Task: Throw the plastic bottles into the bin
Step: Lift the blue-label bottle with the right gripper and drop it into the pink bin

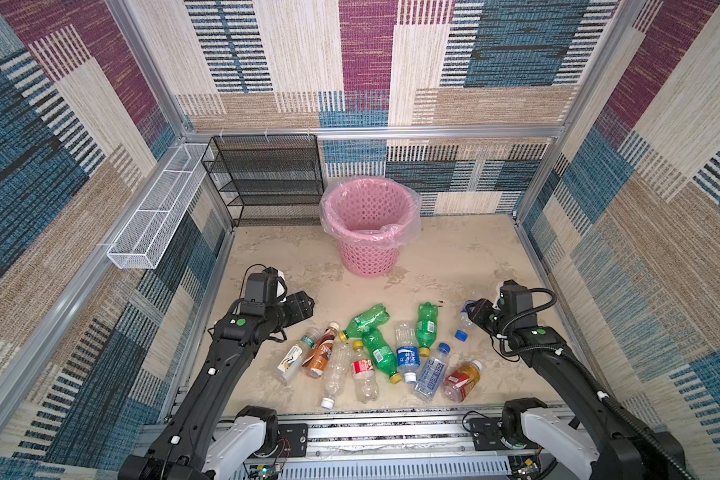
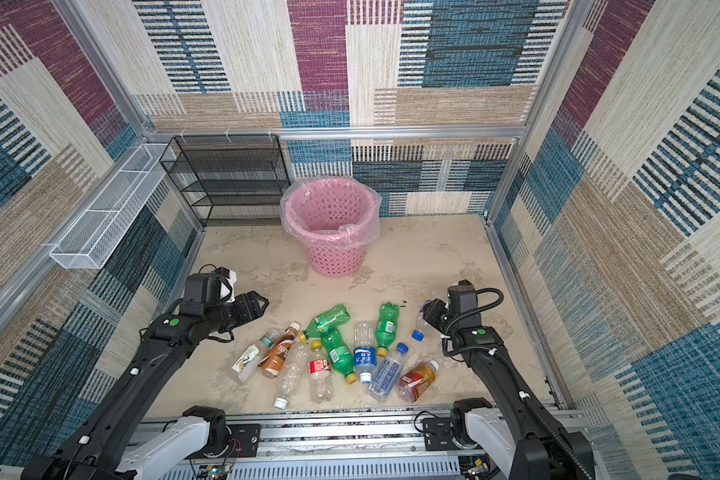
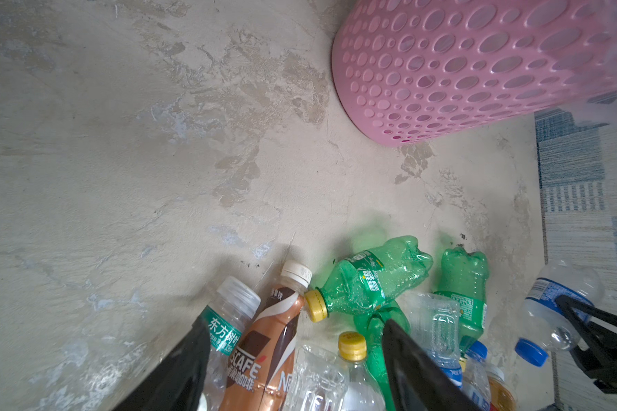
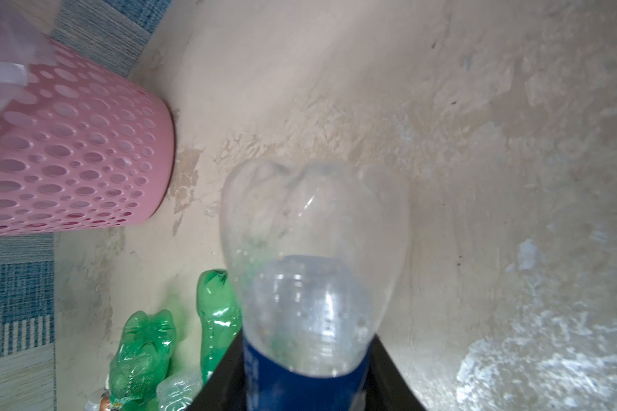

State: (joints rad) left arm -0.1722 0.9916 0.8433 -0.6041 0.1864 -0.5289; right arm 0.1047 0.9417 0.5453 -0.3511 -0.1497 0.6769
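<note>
My right claw (image 1: pixel 471 312) was clamped on the blue-labelled bottle (image 4: pixel 310 231), and the bin (image 1: pixel 364 255) stood ahead, to my left.

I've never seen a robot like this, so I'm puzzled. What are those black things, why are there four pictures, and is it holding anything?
Those black things are two robot arms. Each ends in a pincher called a gripper. Two pictures look down from above on the whole scene. The other two come from little cameras on the arms' wrists, so everything in them looks very close. Plastic bottles lie in a heap on the beige tabletop, and a pink bin stands behind them. The left gripper is open and empty, beside the heap. The right gripper pinches one clear bottle with a blue label, which fills its wrist picture.
</note>
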